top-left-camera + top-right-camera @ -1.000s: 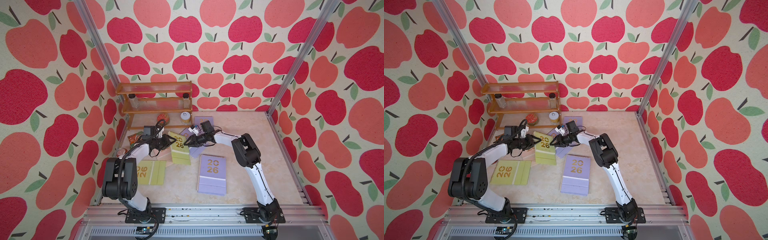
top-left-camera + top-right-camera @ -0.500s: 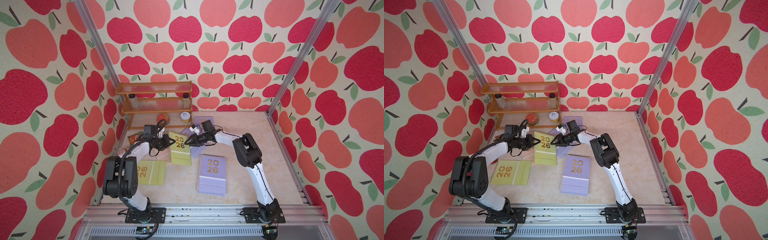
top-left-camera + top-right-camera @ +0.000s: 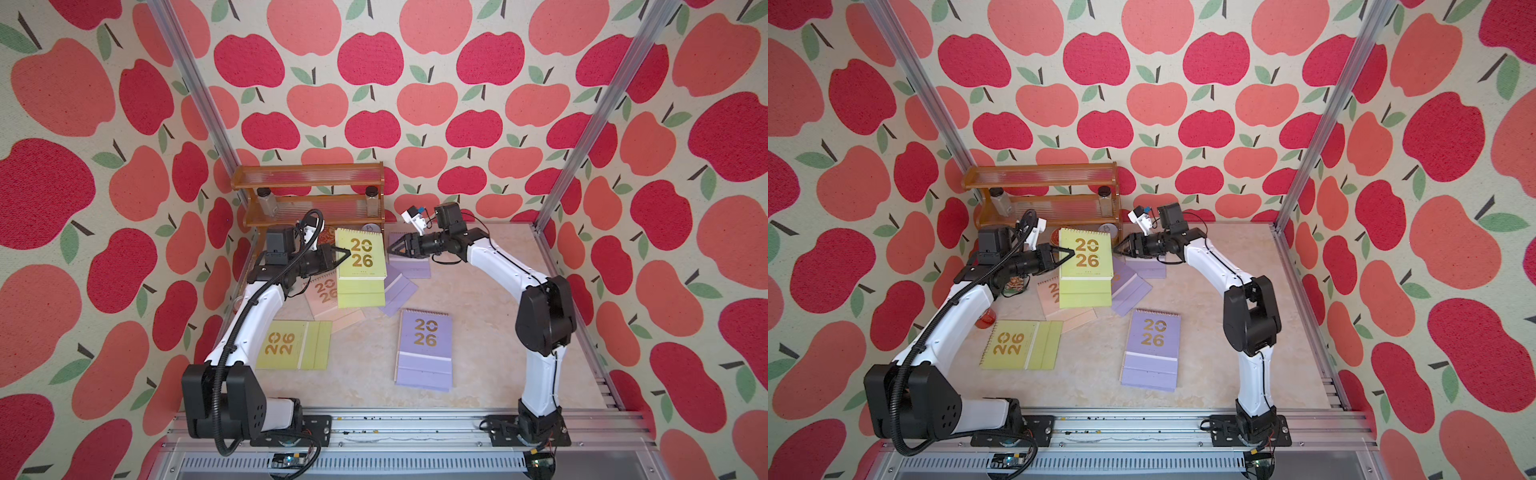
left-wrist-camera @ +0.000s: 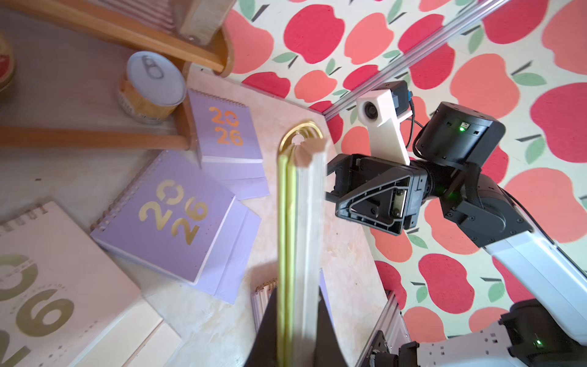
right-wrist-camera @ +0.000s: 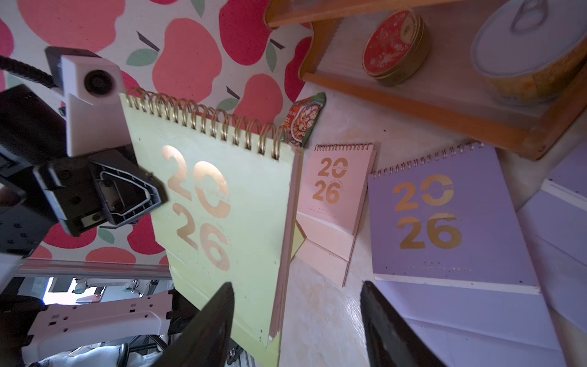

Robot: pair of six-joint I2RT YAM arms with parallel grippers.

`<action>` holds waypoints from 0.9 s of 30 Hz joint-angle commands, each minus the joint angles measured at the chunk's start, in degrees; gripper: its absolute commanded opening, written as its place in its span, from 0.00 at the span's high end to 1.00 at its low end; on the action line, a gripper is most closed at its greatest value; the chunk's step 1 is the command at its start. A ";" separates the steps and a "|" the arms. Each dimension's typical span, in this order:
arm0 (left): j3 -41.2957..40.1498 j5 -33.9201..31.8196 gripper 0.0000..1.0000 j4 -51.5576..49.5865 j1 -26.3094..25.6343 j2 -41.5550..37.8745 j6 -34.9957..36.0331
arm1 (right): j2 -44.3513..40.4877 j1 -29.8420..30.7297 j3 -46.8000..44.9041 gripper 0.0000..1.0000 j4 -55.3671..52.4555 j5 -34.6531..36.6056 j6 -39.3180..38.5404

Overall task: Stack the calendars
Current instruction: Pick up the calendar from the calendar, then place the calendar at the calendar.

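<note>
Now left gripper (image 3: 345,254) clamps left edge of yellow-green calendar (image 3: 362,259), raised over pink calendar (image 3: 322,294); right gripper (image 3: 391,249) jaws spread, just beside its right edge.

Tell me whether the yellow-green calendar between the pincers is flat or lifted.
Lifted, tilted up. The shut left pincer holds the yellow-green calendar by one edge; whether its lower flap touches anything, cannot tell.
</note>
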 commanded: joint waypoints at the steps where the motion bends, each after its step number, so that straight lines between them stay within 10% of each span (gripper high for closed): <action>1: 1.46 8.62 1.00 0.78 0.81 -2.41 2.30 | -5.62 -2.39 -5.88 0.34 1.80 -1.80 0.18; 13: -1.83 14.27 1.00 17.37 -4.72 -0.44 -6.72 | -26.00 -12.67 -29.38 0.29 19.41 -5.42 7.64; 27: -1.28 15.88 1.00 32.25 -11.85 5.61 -15.26 | -28.40 -13.28 -39.97 0.29 41.20 -13.45 15.53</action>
